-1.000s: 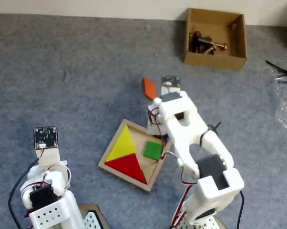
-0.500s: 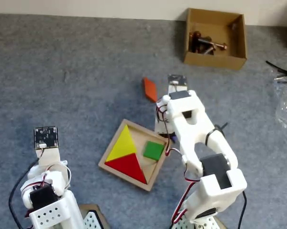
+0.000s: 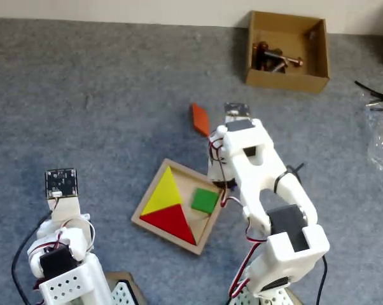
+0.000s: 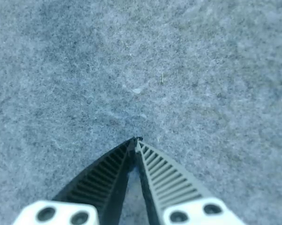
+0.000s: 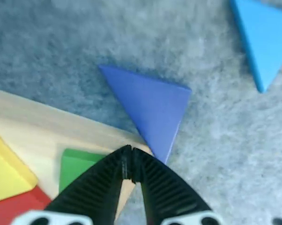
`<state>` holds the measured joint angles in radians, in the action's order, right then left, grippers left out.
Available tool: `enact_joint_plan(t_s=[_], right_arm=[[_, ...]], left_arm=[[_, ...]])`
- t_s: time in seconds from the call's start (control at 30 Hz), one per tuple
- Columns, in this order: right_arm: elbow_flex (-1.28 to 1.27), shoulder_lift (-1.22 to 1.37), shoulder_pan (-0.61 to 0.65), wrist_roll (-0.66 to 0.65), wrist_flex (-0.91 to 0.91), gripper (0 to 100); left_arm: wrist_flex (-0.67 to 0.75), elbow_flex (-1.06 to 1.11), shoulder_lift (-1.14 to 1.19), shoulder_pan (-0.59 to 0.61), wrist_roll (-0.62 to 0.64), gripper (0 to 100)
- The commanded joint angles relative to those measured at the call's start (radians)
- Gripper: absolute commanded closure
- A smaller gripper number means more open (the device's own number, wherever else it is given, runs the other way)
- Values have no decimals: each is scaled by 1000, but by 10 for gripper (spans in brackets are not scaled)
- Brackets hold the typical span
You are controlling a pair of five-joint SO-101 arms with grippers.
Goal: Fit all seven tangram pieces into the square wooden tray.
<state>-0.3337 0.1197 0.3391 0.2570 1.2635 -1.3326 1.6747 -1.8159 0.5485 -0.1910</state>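
Here, in the high view, the square wooden tray [image 3: 203,222] lies turned like a diamond on the grey carpet [image 3: 90,127]. Inside it a yellow triangle [image 3: 163,190] fills the 10 o'clock part, a red triangle [image 3: 172,222] the 6 o'clock part, and a green square [image 3: 204,200] sits toward the 3 o'clock corner. The two triangles meet along one edge; bare wood shows around the square.

An orange parallelogram [image 3: 199,119] lies on the carpet at 12 o'clock from the tray, apart from it. The right arm [image 3: 249,159] hangs over the tray's 3 o'clock corner.

In the right wrist view the right gripper [image 5: 131,152] has its jaws together, holding nothing, above the tray's corner. A dark blue triangle [image 5: 150,105] lies on the carpet with one tip at that corner; whether it rests on the rim or just beside it I cannot tell. A light blue triangle [image 5: 260,37] lies farther off on the carpet.

The left arm [image 3: 58,254] stands at 8 o'clock from the tray, well apart. The left gripper [image 4: 137,140] has its jaws pressed together, empty, over bare carpet.

A cardboard box [image 3: 287,73] with small metal bits sits at 1 o'clock from the tray.
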Motion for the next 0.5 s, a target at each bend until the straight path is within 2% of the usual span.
enact_joint_plan(t_s=[0.0,0.1,0.33,0.47], right_arm=[[101,-120,-12,-12,70,993],[104,-208,-5,-58,76,993],[-79,-254,58,-430,25,990],[-193,-262,77,-440,-59,990]], left_arm=[[-5,21,-5,-15,9,995],[-5,21,-5,-15,9,995],[-5,21,-5,-15,9,995],[-5,21,-5,-15,9,995]])
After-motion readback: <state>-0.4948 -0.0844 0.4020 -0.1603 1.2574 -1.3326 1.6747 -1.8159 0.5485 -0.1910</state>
